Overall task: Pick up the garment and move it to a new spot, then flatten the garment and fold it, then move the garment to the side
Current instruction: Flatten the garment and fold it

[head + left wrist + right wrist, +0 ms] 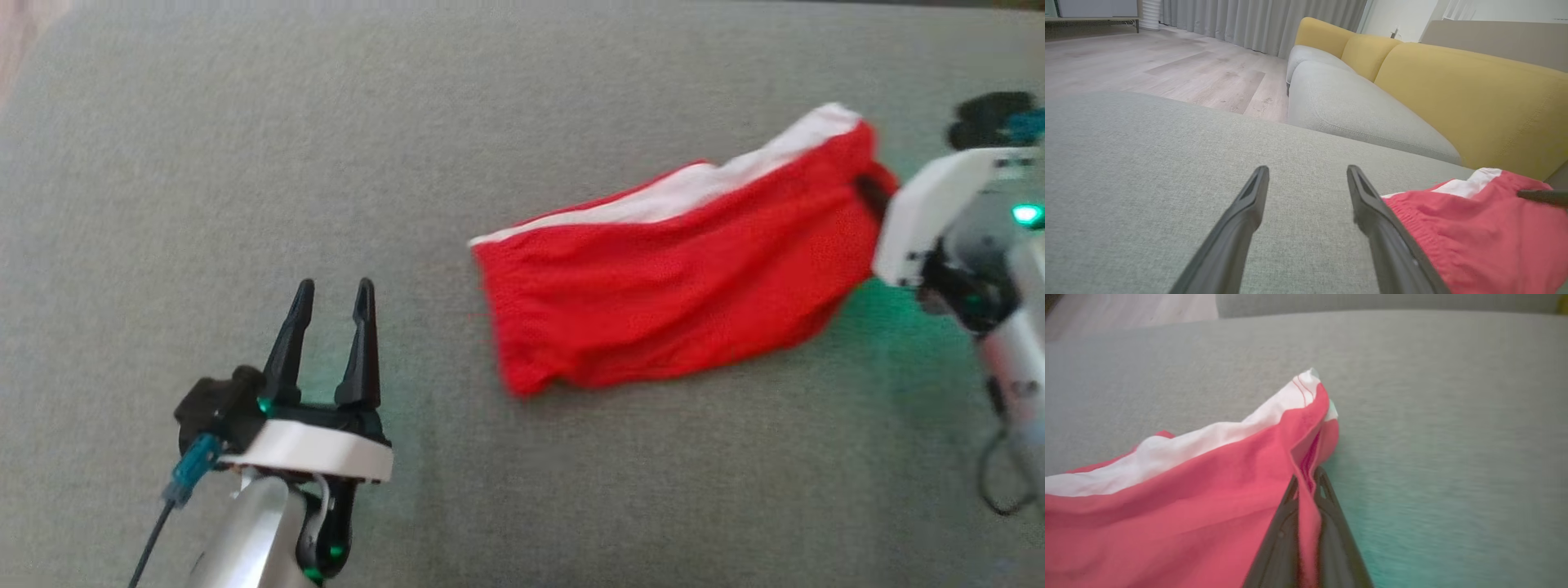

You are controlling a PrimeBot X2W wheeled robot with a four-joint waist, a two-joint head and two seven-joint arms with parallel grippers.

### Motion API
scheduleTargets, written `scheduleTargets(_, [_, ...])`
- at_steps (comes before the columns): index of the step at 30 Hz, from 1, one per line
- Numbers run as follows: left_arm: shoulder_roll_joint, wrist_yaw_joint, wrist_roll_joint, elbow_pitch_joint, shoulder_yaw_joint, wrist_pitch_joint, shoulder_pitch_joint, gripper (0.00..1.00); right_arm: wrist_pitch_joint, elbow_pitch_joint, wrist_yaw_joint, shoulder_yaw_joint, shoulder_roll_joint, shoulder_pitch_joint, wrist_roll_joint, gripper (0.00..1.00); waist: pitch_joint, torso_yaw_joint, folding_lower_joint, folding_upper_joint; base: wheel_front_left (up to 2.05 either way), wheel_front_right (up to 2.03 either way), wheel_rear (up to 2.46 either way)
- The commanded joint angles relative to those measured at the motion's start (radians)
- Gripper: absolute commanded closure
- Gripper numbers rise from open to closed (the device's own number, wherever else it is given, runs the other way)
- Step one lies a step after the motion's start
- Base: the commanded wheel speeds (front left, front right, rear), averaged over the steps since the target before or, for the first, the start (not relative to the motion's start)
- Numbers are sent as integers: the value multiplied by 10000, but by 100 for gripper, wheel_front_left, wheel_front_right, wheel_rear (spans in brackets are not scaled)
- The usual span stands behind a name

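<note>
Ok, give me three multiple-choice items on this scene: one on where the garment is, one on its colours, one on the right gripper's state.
1. Where is the garment?
A) in a basket
B) on the grey cushion
C) on a shelf

2. What are its colours?
A) blue and black
B) all green
C) red with a white band

3. The right gripper is:
A) shut on the garment's edge
B) open above the garment
C) open, well away from the garment

Answers:
1 B: the head view shows it lying on the grey fabric.
2 C: it is red cloth with a white strip along one edge.
3 A: its fingers pinch a red fold.
</note>
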Motion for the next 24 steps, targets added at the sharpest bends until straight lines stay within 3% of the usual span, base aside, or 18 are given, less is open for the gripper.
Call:
scheduleTargets(1, [286, -61, 102, -265, 461, -93, 18, 0, -216, -458, 69, -311, -417, 178, -300, 100, -376, -363, 0, 0, 0, 0, 0])
scheduleTargets(7, [388, 4, 76, -328, 488, -86, 354, 0, -324, -1192, 69, -1937, -1059, 1219, -1656, 100, -764, -655, 0, 0, 0, 0, 0])
scheduleTargets(14, [471, 52, 34, -437, 466, -31, 497, 0, 142, -3114, 69, -2776, -750, 1998, -3045, 100, -911, -731, 0, 0, 0, 0, 0])
scheduleTargets(20, [474, 40, 4, -495, 365, 21, 471, 0, 1056, -5311, 69, -1639, 214, 2253, -3557, 100, -943, -528, 0, 0, 0, 0, 0])
scheduleTargets(24, [450, 45, -20, -515, 299, 43, 442, 0, 1671, -5749, 69, -229, 907, 2270, -3424, 100, -925, -286, 0, 0, 0, 0, 0])
